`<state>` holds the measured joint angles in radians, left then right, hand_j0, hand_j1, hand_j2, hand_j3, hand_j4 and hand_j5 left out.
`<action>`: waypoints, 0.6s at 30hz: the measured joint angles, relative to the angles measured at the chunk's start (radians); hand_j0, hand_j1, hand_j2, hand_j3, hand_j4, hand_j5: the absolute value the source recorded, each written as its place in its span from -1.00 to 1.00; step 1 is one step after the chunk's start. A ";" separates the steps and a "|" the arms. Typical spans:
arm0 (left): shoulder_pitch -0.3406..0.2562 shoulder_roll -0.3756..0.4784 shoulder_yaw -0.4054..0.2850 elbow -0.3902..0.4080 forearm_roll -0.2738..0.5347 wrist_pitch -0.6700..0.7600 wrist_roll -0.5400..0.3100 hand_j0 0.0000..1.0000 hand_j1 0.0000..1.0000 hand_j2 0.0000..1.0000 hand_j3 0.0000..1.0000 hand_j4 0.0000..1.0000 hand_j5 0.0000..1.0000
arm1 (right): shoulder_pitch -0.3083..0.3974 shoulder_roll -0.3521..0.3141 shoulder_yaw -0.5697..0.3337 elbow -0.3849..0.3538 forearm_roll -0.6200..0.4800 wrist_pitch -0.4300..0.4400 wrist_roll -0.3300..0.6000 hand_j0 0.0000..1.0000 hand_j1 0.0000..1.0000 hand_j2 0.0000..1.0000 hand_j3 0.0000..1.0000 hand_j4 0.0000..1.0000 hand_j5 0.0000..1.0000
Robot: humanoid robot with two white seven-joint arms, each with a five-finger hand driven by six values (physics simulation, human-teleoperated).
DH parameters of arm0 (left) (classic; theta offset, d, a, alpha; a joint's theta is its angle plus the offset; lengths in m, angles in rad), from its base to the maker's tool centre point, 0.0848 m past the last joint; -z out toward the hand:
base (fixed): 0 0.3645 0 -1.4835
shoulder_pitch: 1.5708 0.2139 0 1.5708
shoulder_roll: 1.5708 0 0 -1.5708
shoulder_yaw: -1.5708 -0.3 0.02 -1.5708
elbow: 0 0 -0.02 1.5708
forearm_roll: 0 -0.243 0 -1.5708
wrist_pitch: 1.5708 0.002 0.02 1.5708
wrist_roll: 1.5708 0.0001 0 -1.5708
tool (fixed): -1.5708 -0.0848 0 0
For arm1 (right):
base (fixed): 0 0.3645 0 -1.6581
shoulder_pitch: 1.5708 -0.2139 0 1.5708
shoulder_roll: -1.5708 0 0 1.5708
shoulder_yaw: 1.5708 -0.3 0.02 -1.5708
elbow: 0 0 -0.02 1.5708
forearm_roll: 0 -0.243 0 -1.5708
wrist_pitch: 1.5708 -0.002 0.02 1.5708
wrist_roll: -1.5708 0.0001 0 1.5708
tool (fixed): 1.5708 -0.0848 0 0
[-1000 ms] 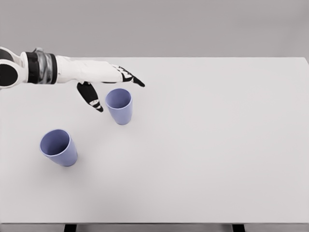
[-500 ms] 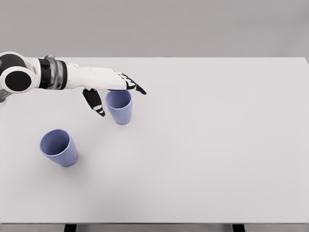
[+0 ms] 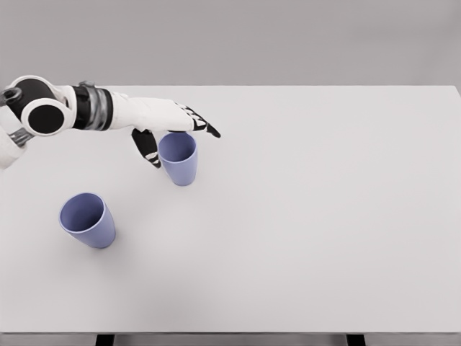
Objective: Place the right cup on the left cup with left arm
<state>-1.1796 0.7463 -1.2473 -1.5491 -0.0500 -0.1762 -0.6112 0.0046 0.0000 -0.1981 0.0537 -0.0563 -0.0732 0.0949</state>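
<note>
Now left hand [image 3: 167,126] spread, bracketing right cup [image 3: 178,158].

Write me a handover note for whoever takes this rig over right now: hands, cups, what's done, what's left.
Left hand: open, fingers spread at the right cup's far rim, thumb beside its left wall; no grasp yet.
Right hand: not in view.
Right cup stands upright on the table. Left cup stands apart, nearer the front left, empty.
Done: the reach only.
Left: close on the right cup, lift it, set it on the left cup.
</note>
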 measured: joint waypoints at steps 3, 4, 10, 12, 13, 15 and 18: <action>0.005 -0.008 -0.001 0.010 -0.005 -0.001 0.000 1.00 1.00 1.00 1.00 1.00 1.00 | 0.000 0.000 0.000 0.000 0.000 0.000 0.000 1.00 1.00 1.00 1.00 1.00 1.00; 0.005 -0.010 -0.003 0.012 -0.005 -0.002 0.000 1.00 1.00 1.00 1.00 1.00 1.00 | 0.000 0.000 0.000 0.000 0.000 0.000 0.000 1.00 1.00 1.00 1.00 1.00 1.00; 0.005 -0.011 -0.020 0.015 -0.007 -0.001 0.000 1.00 1.00 1.00 1.00 1.00 1.00 | 0.000 0.000 0.000 0.000 0.000 0.000 0.000 1.00 1.00 1.00 1.00 1.00 1.00; 0.006 -0.011 -0.028 0.015 -0.007 0.001 0.000 1.00 1.00 1.00 1.00 1.00 1.00 | 0.000 0.000 0.000 0.000 0.000 0.000 0.000 1.00 1.00 1.00 1.00 1.00 1.00; 0.006 -0.011 -0.031 0.015 -0.007 0.002 0.000 1.00 1.00 1.00 1.00 1.00 1.00 | 0.000 0.000 0.000 0.000 0.000 0.000 0.000 1.00 1.00 1.00 1.00 1.00 1.00; 0.006 -0.012 -0.034 0.018 -0.008 0.004 0.000 1.00 1.00 1.00 1.00 1.00 1.00 | 0.000 0.000 0.000 0.000 0.000 0.000 0.000 1.00 1.00 1.00 1.00 1.00 1.00; 0.008 -0.012 -0.037 0.028 -0.017 0.003 0.000 1.00 1.00 1.00 1.00 1.00 1.00 | 0.000 0.000 0.000 0.000 0.000 0.001 0.000 1.00 1.00 1.00 1.00 1.00 1.00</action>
<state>-1.1720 0.7340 -1.2846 -1.5211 -0.0667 -0.1728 -0.6112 0.0046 0.0000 -0.1982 0.0537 -0.0564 -0.0727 0.0950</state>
